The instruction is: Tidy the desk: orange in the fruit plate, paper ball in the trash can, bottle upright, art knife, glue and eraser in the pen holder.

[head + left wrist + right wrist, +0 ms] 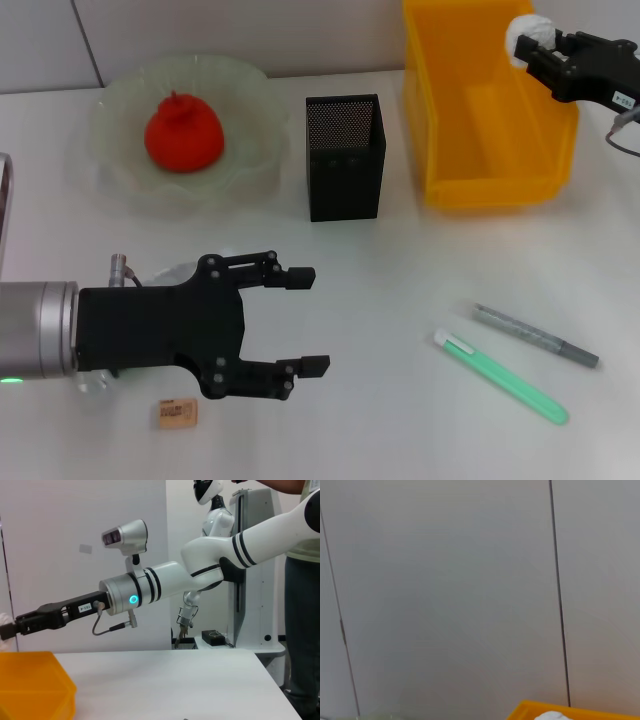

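While held: paper ball (pixel 120 185)

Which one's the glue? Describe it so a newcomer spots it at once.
Start at the yellow bin at the back right of the white desk, then come toward the near edge. Two slim sticks lie side by side there. The glue stick is the nearer one, translucent green with a white cap, while its neighbour, the art knife, is grey and speckled.
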You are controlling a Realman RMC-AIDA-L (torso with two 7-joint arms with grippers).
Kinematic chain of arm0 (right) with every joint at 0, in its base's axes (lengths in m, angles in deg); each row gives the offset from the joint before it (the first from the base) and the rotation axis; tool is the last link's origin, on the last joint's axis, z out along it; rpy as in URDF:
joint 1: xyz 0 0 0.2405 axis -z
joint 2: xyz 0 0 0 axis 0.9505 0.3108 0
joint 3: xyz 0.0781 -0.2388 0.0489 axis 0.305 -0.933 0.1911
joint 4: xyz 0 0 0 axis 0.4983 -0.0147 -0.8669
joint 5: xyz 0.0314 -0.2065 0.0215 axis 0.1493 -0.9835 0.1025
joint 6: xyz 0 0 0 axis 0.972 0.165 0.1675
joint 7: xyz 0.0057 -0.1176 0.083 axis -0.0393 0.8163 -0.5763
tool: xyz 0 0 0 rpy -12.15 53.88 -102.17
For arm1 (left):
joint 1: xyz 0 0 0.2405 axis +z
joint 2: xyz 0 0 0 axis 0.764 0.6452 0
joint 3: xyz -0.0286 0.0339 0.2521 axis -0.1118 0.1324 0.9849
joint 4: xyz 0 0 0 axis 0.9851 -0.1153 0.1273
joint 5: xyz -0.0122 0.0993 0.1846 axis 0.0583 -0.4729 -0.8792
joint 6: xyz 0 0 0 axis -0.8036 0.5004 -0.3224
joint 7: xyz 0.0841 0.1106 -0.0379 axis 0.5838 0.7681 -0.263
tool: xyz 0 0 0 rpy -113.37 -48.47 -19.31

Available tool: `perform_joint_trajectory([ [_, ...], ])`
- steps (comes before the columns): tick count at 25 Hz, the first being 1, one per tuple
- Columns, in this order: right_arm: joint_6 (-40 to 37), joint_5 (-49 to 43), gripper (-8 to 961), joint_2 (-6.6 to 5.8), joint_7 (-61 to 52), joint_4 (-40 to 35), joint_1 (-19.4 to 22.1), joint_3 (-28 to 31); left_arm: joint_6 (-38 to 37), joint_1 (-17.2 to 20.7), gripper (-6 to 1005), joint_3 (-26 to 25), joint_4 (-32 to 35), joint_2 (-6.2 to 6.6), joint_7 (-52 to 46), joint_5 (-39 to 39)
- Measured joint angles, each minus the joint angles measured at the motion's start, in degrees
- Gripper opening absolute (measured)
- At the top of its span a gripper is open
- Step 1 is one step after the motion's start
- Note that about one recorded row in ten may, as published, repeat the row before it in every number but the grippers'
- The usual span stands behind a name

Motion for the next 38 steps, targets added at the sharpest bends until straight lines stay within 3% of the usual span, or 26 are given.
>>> perform_joint_trajectory([
  [29, 1.7, 0.3, 444, 0.03, 0.7, 1.0, -1.6, 0.1, 0.1, -0.1, 762, 0.6, 0.0, 0.02, 0.0, 0.7],
  [37, 1.6, 0.3, 737, 0.12, 0.7, 1.0, -1.3, 0.1, 0.0, -0.1, 762, 0.6, 0.0, 0.02, -0.3, 0.7],
  [38, 1.4, 0.3, 737, 0.15, 0.7, 1.0, -1.1, 0.1, 0.0, -0.2, 761, 0.6, 0.0, 0.02, -0.3, 0.7],
])
